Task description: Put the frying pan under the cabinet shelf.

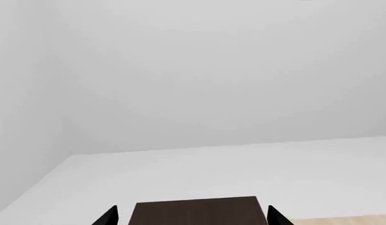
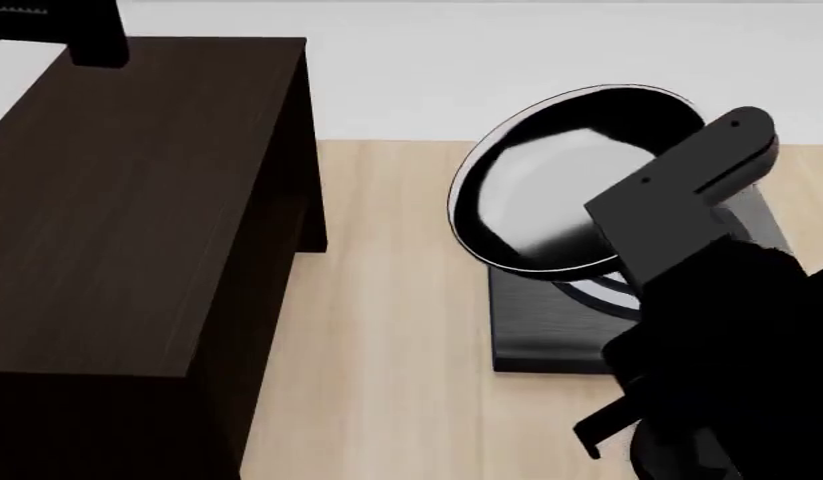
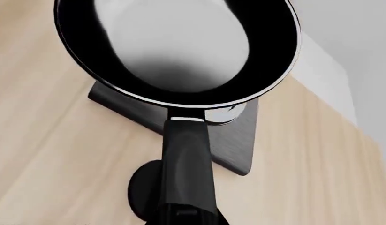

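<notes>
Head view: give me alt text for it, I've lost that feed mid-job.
The frying pan, tilted with its grey-white inside showing, is lifted above the black stove plate at the right, with the right arm covering its handle. At the left stands the dark brown cabinet on the pale wood table, well apart from the pan.

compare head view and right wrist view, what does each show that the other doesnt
Only the head view shows the cabinet shelf, dark brown, standing on the table's left part, and the right arm reaching toward the pan. Only the right wrist view shows the pan's long black handle running toward the camera. Both show the frying pan, tilted, lifted over the square black stove plate on the light wood table.
</notes>
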